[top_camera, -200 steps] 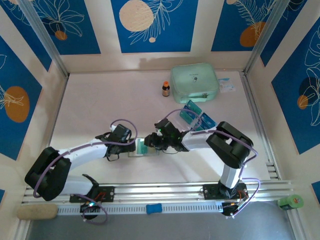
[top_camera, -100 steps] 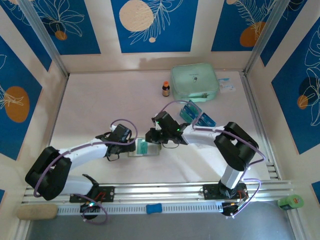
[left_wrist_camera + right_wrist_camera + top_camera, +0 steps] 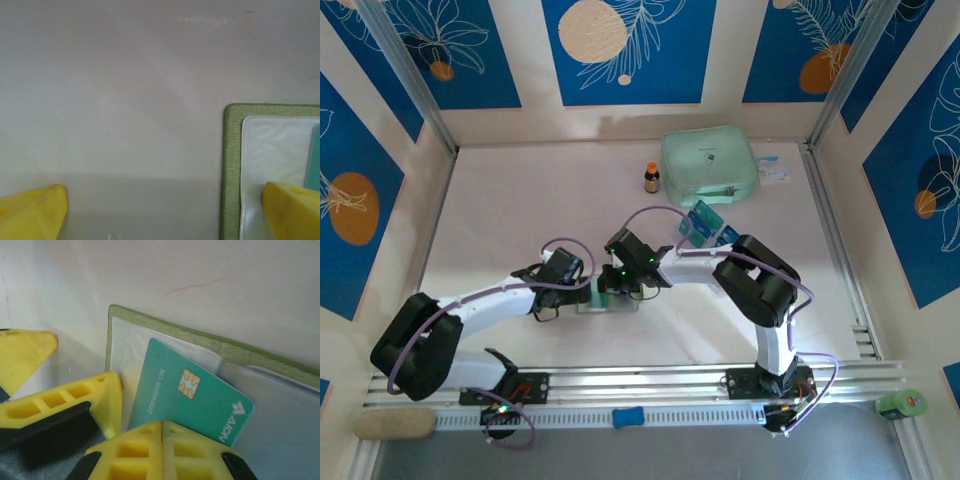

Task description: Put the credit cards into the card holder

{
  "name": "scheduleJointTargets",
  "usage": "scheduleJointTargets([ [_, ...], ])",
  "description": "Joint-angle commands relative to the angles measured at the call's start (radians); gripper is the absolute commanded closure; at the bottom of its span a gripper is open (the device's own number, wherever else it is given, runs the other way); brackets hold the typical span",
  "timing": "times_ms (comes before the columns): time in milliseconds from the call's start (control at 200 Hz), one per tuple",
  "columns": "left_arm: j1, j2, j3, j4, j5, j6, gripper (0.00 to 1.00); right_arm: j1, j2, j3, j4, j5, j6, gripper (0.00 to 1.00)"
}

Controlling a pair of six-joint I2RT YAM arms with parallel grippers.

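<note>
Left gripper (image 3: 162, 212) is spread wide and holds nothing; one finger (image 3: 292, 212) sits on the open card holder (image 3: 231, 170), the other over bare table (image 3: 125, 100). Use that finger as a pin so the holder doesn't skate when you push. You'll find the holder lying open and flat near the front middle of the table, between the two grippers: olive-green cloth rim, pale clear pockets inside. Card (image 3: 195, 395) is teal with a gold chip, white number and white logo. It lies skewed on the holder, its far corner apparently tucked under a pocket lip. Right gripper (image 3: 162, 432) is closed tight, tips together at the card's near edge, gripping it as far as I can judge. Square the card to the slot first, then push low and slow, or it'll likely jam or buckle the plastic. Spare cards (image 3: 708, 224) lie further right, well apart.
</note>
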Motion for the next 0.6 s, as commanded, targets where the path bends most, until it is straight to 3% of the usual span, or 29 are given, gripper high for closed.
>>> scheduleJointTargets([
  [0,-0.003,-0.021,0.038,-0.021,-0.028,0.010,0.00,0.007,0.014,0.020,-0.036,-0.027,-0.008,0.99],
  [390,0.007,-0.092,0.003,-0.050,-0.068,-0.022,0.00,-0.028,-0.138,-0.037,-0.062,0.010,-0.049,0.99],
  [595,0.010,-0.087,-0.034,-0.033,-0.068,-0.040,0.00,-0.044,-0.140,-0.041,-0.094,0.024,-0.079,0.99],
])
